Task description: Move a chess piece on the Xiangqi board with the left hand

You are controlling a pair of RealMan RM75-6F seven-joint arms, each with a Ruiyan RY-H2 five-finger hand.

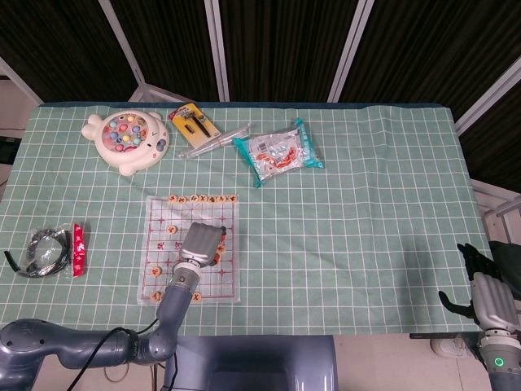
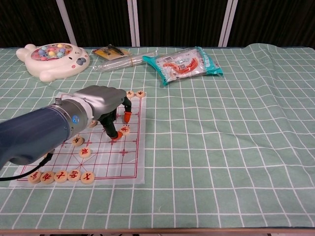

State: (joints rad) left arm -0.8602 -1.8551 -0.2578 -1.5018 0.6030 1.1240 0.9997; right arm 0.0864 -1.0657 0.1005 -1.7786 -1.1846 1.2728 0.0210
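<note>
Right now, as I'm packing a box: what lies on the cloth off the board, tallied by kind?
Toy: 1
Snack bag: 1
Yellow pack: 1
Clear tube: 1
Cable coil: 1
Red packet: 1
Total: 6

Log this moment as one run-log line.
left hand: fingertips down beside round wooden piece on Xiangqi board, grip unclear | right hand: idle at table's right edge

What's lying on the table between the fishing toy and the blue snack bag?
Between the fishing toy and the snack bag, the head view shows a yellow card of small tools and a clear plastic tube.
</note>
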